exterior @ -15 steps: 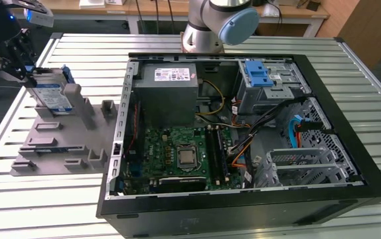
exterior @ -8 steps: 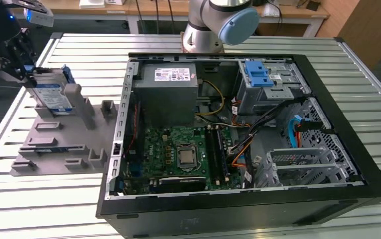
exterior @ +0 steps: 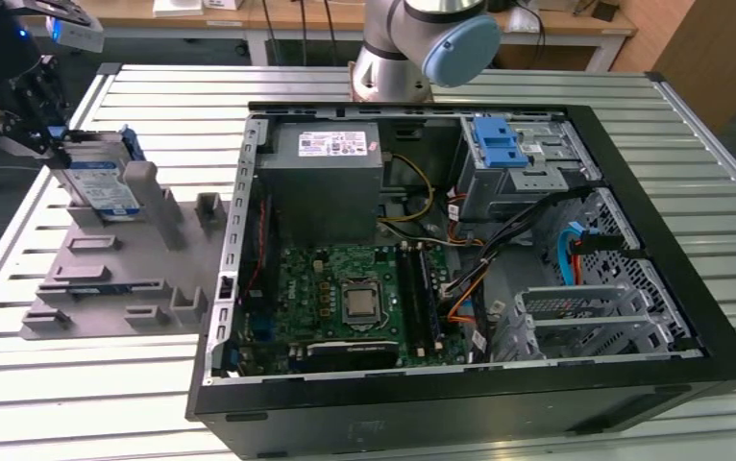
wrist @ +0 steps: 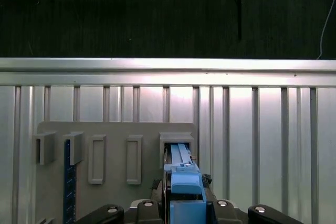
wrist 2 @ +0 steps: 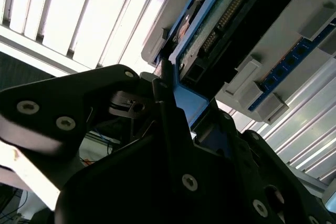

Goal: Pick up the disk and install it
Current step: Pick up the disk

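At the exterior view's left, over the grey fixture plate, the gripper is closed to a narrow gap on the upper edge of the disk. The disk stands on edge in a raised slot of that plate. The second wrist view shows the fingers pressed against the blue carrier frame, with the disk's connector edge exposed beyond them. The first wrist view looks along the carrier to the slot, with empty slots beside it and the slatted metal table beyond. The exterior view adds the open computer case, well apart towards that view's right.
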`<state>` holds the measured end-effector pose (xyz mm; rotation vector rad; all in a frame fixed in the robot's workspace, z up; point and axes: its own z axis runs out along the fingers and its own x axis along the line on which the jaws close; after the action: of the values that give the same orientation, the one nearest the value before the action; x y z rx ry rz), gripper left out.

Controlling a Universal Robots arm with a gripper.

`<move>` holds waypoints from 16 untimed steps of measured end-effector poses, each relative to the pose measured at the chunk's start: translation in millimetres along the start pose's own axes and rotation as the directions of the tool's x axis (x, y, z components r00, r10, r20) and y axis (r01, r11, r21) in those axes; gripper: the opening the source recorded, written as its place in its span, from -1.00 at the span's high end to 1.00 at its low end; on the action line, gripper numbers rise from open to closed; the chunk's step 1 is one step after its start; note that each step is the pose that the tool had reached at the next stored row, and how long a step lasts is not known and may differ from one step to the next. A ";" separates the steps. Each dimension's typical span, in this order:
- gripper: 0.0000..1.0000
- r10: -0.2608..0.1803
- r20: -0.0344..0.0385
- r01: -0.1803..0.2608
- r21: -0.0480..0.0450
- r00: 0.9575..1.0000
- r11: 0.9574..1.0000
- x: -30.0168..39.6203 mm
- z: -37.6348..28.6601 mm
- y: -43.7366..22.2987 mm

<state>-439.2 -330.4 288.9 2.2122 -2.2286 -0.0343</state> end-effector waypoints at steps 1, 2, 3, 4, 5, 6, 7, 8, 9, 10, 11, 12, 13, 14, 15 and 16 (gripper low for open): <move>0.27 0.000 0.000 0.000 0.000 1.000 1.000 0.0 0.0 0.0; 0.27 0.000 0.000 0.000 0.000 1.000 1.000 0.0 0.0 0.0; 0.27 0.000 0.000 0.000 0.000 1.000 1.000 0.0 0.0 0.0; 0.27 0.000 0.000 0.000 0.000 1.000 1.000 0.0 0.0 0.0; 0.27 0.000 0.000 0.000 0.000 1.000 1.000 0.0 0.0 0.0; 0.27 0.000 0.000 0.000 0.000 1.000 1.000 0.0 0.0 0.0; 0.27 0.000 0.000 0.000 0.000 1.000 1.000 0.0 0.0 0.0; 0.27 0.000 0.000 0.000 0.000 1.000 1.000 0.0 -0.1 0.0; 0.27 0.000 0.000 0.000 0.000 1.000 1.000 0.0 -0.4 0.0; 0.27 0.000 0.000 0.000 0.000 1.000 1.000 0.0 -0.9 0.0; 0.27 0.000 0.000 0.000 0.000 1.000 1.000 -0.1 -1.7 0.0; 0.27 0.000 0.000 0.000 0.000 1.000 1.000 -0.1 -2.6 0.0; 0.27 0.000 0.000 0.000 0.000 1.000 1.000 -0.1 -3.3 0.0; 0.27 0.000 0.000 0.000 0.000 1.000 1.000 -0.1 -4.1 0.1; 0.27 0.000 0.000 0.000 0.000 1.000 1.000 -0.2 -4.8 0.1; 0.27 0.000 0.000 0.000 0.000 1.000 1.000 -0.2 -5.5 0.1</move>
<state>-439.2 -330.3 294.4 2.2126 -2.2284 -0.0343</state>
